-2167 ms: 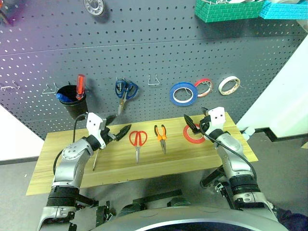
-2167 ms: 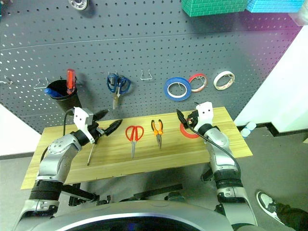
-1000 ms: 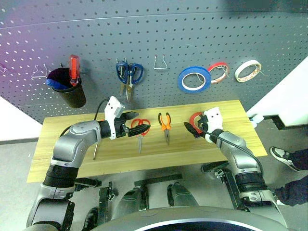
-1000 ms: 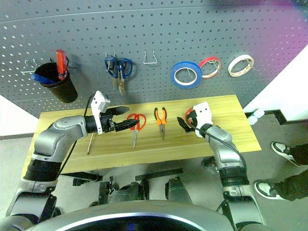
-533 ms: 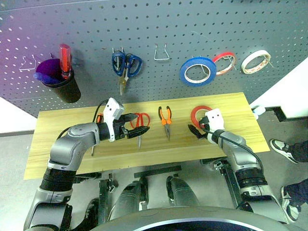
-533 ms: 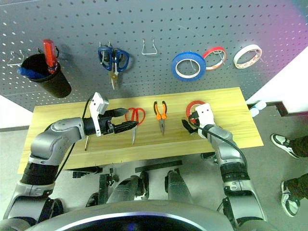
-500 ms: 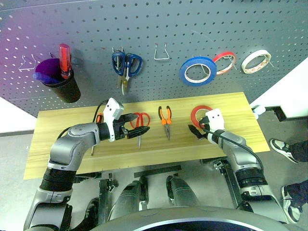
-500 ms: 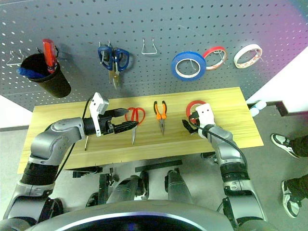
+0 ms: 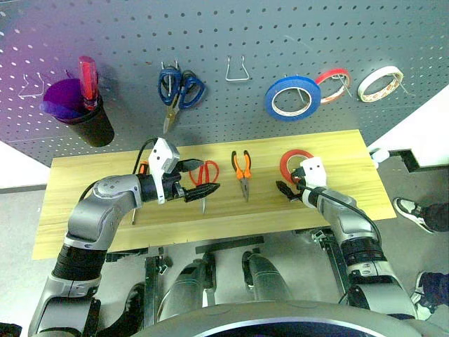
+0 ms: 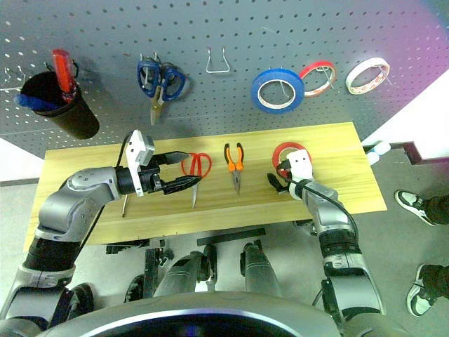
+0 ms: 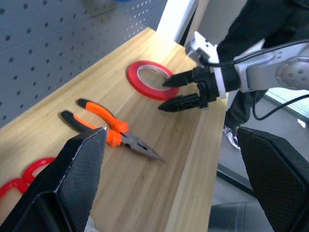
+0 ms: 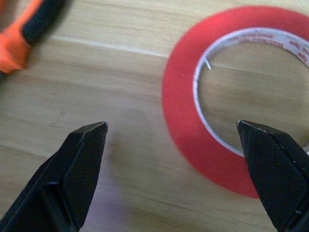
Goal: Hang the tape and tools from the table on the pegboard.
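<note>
Right pincer (image 10: pixel 281 177) spread wide, empty, low astride the near rim of the tape (image 10: pixel 289 156): thin red ring lying flat on the surface (image 10: pixel 337 203). Left pincer (image 10: pixel 181 170) wide too, over red scissors (image 10: pixel 196 168). Pliers (image 10: pixel 233 161) between. Beyond: pegboard (image 10: pixel 210 28), free hook (image 10: pixel 217 62).

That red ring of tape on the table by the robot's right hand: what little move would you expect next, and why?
Probably the right gripper closes on the near rim of the red tape. Its fingers are open and empty astride the near rim of the ring, which lies flat on the table.
</note>
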